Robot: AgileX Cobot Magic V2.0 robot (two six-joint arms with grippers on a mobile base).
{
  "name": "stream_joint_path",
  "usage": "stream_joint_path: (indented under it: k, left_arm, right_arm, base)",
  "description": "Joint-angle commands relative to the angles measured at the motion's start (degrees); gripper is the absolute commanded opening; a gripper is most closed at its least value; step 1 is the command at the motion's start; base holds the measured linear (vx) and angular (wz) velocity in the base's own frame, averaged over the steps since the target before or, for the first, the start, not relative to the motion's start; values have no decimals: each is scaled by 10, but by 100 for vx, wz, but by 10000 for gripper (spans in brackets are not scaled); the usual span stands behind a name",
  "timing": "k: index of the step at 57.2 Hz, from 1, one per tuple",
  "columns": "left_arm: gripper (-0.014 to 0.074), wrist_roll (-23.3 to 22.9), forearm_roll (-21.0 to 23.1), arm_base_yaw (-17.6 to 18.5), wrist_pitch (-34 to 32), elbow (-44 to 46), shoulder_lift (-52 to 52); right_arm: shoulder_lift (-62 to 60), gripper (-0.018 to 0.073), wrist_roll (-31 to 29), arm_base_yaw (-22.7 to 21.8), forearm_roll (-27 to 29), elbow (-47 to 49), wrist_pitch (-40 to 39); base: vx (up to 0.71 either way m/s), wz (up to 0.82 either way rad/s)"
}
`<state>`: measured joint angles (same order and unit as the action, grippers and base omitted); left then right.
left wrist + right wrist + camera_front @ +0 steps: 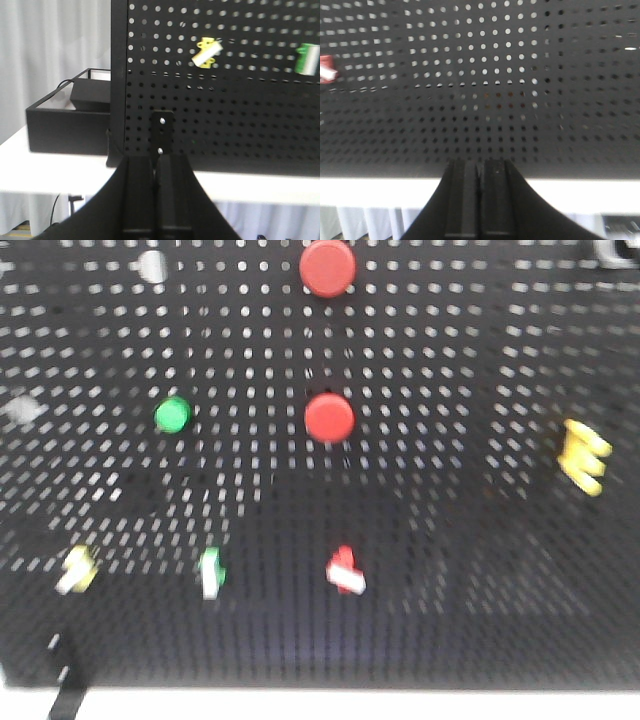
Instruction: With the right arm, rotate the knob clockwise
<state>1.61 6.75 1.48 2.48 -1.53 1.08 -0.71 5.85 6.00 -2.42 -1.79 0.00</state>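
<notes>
1. Red-and-white knob [345, 571] sits on the black pegboard [450, 390], up and far left of the right claw [480, 200], well apart.
2. Right claw pressed closed, holding nothing, above the white desk [370, 192].

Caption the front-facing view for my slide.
Black pegboard with two red buttons, a green button, and a yellow knob, green knob, red knob below.
</notes>
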Motion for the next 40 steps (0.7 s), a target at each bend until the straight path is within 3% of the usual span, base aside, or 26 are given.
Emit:
stream_joint_path:
  k: [1,21,40]
  left_arm:
    - [-6,-3,4,-1,-47,-7,0]
    - [-6,-3,4,-1,-47,-7,0]
    - [-6,-3,4,-1,-47,-7,0]
  right_arm:
    - [-6,-9,-3,-4,-5,-3,-45]
    - [-6,-9,-3,-4,-5,-3,-45]
    - [-6,-9,-3,-4,-5,-3,-45]
  base:
    - [36,2]
    - [28,-2]
    - [7,-3]
